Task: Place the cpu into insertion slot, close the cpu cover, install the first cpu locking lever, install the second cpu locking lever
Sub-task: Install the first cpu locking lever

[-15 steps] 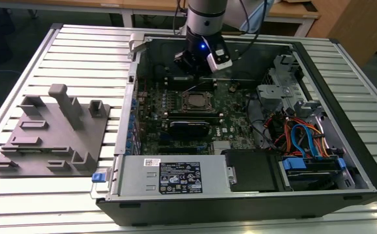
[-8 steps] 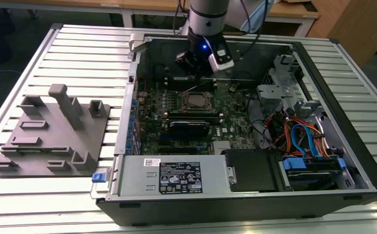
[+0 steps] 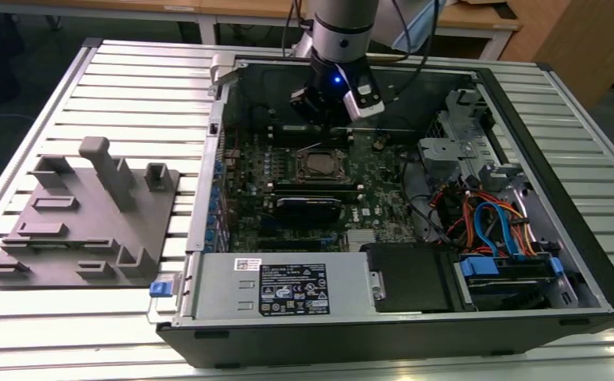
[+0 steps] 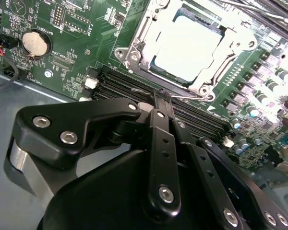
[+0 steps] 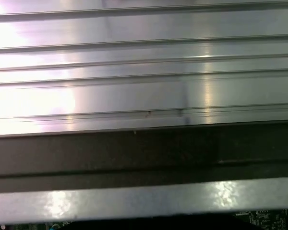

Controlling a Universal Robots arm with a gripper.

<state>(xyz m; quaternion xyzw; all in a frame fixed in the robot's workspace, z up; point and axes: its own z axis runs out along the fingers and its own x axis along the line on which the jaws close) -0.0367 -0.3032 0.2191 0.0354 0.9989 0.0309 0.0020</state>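
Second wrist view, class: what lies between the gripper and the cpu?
In the second wrist view, the silver rim of the cpu cover lies between the gripper and the cpu; black memory slots run by the gripper's tip.

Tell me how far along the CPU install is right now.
Done: the cpu lies in the insertion slot with the cpu cover down over it. In hand: the gripper, fingers together, sits at the socket's edge beside a thin lever wire. Left: whether either lever is latched, I cannot tell.

1 computer case (image 3: 391,337), 1 motherboard (image 4: 86,28), 1 cpu (image 4: 187,48), 1 cpu cover (image 4: 140,29), 1 gripper (image 4: 161,96), 1 coin battery (image 4: 34,44), 1 grey fixture (image 3: 84,230)
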